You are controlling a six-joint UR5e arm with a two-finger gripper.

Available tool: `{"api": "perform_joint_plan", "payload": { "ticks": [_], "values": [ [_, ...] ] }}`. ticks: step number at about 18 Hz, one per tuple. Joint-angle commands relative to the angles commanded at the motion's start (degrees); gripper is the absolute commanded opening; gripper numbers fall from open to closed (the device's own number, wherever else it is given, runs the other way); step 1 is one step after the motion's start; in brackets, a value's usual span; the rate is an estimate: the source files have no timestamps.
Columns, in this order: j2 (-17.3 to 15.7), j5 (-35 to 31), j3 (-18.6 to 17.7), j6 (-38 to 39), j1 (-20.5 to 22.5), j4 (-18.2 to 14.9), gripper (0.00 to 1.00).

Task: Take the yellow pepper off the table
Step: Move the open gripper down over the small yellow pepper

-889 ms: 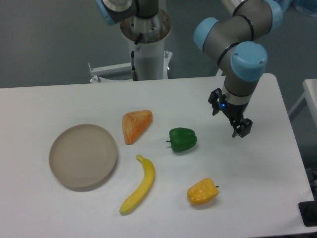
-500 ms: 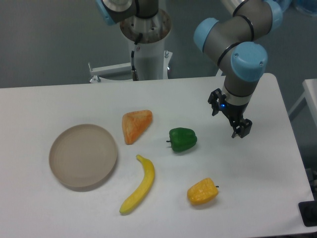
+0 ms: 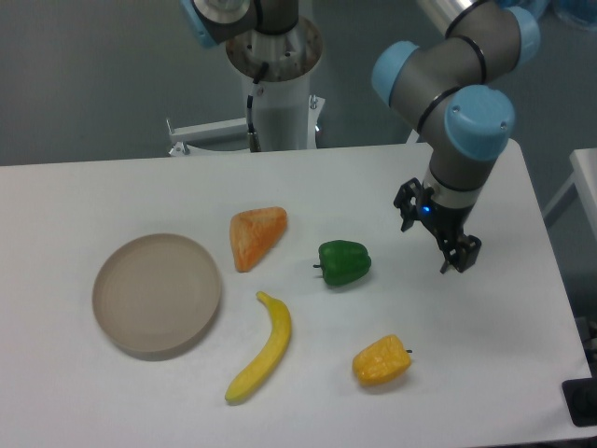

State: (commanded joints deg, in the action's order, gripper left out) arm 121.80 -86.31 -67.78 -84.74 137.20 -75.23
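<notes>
1. The table [image 3: 112, 196], a broad white top with rounded corners, is carrying every item in the scene.
2. The robot arm [image 3: 457, 84], grey with blue joint caps, is reaching in from the upper right and hanging over the table's right side.
3. A round beige plate [image 3: 157, 294] is sitting at the left, well apart from the arm.
4. A long yellow banana [image 3: 261, 350] is lying at an angle just right of the plate.
5. An orange wedge-shaped piece [image 3: 255, 236] is resting above the banana, near the plate's upper right edge.
6. A green pepper [image 3: 343, 262] is lying at centre, between the wedge and the gripper.
7. The yellow pepper [image 3: 381, 361] is lying on the table near the front edge, its short dark stem pointing right, below the green pepper and apart from it.
8. The gripper [image 3: 437, 229] is hovering right of the green pepper and well above the yellow pepper, grasping nothing, its dark fingers [image 3: 461, 254] standing apart.
</notes>
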Motion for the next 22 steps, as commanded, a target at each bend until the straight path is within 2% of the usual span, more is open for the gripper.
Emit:
{"api": "perform_joint_plan", "payload": {
  "ticks": [3, 6, 10, 17, 22],
  "values": [
    [4.7, -0.1, 4.2, 4.1, -2.5, 1.5, 1.00],
    [6.8, -0.2, 4.2, 4.6, -2.9, 7.4, 1.00],
    [9.5, -0.5, 4.8, 3.7, -4.0, 9.9, 1.00],
    [10.7, -0.9, 4.3, 3.1, -7.0, 10.6, 1.00],
    [11.0, -0.8, 4.1, 2.9, -7.1, 10.7, 1.00]
  ]
}}
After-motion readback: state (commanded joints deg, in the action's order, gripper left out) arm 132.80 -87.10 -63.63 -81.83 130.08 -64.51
